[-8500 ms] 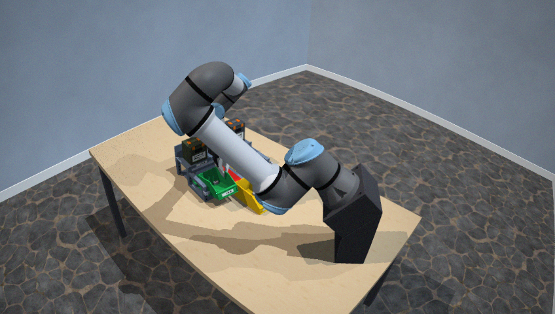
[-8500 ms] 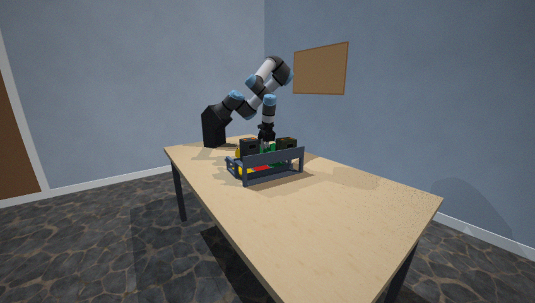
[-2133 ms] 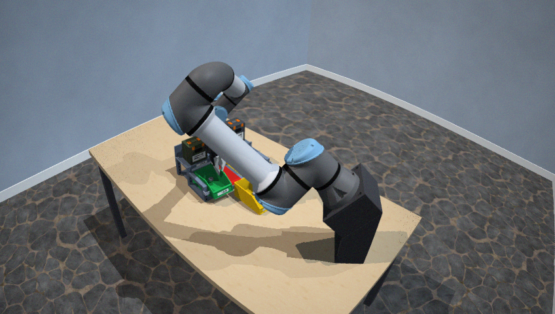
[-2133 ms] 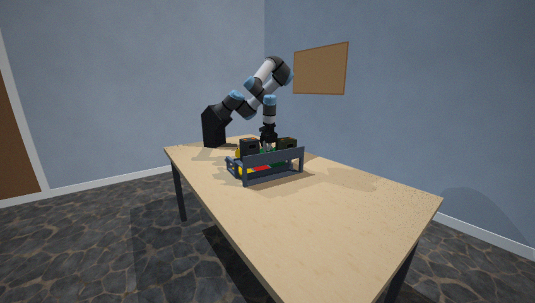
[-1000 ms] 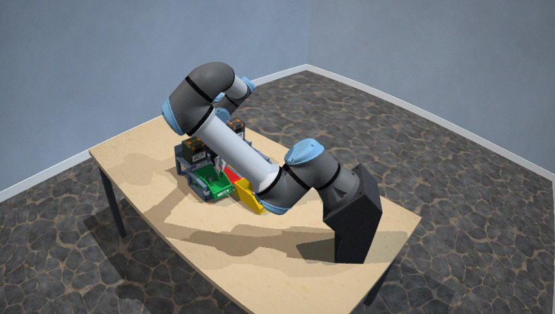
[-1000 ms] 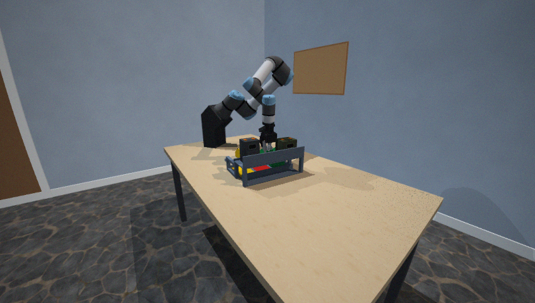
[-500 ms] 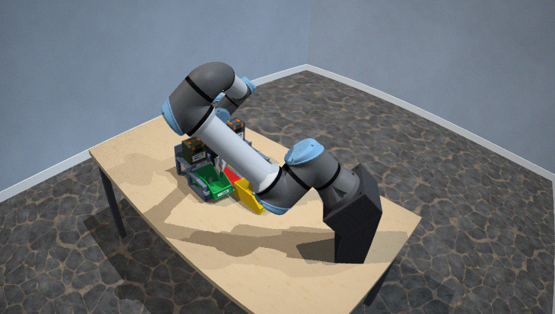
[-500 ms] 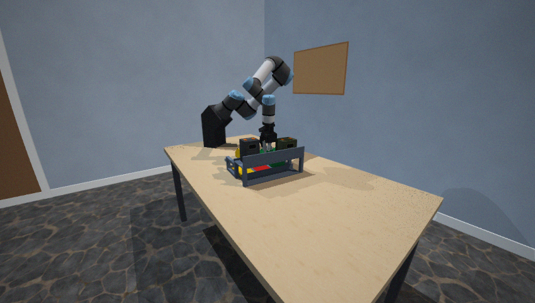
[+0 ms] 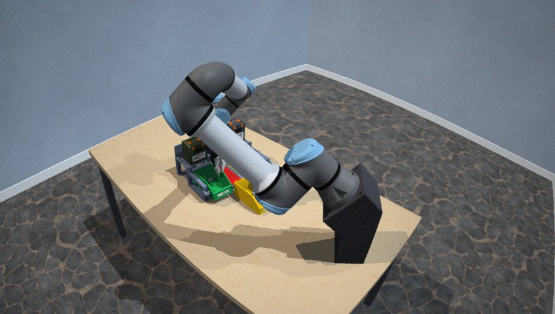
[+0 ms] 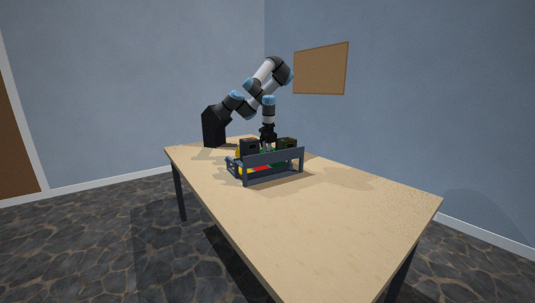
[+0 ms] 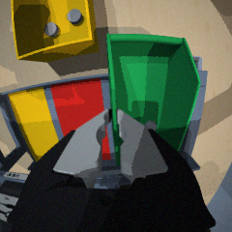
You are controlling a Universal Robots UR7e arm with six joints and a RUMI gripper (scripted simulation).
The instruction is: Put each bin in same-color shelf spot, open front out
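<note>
Evidently the gripper (image 9: 220,173) (image 10: 267,149) (image 11: 113,109) is pinched onto one side wall of the green bin (image 9: 222,186) (image 10: 262,151) (image 11: 145,72), whose floor lies to one side of the fingertips, at the shelf (image 9: 202,190) (image 10: 274,156) (image 11: 197,116). Just beside the fingers, across that wall, is the red mark (image 9: 233,178) (image 10: 261,167) (image 11: 79,103), then the yellow mark (image 10: 245,171) (image 11: 31,111). Farther from the gripper, on the table, the yellow bin (image 9: 249,196) (image 10: 237,153) (image 11: 63,9) contains two gray round parts (image 11: 74,16).

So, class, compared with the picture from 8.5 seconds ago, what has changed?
The green bin has moved farther into the shelf, away from the robot's base. The gripper moved with it, shut on its side wall. The yellow bin stayed put.
</note>
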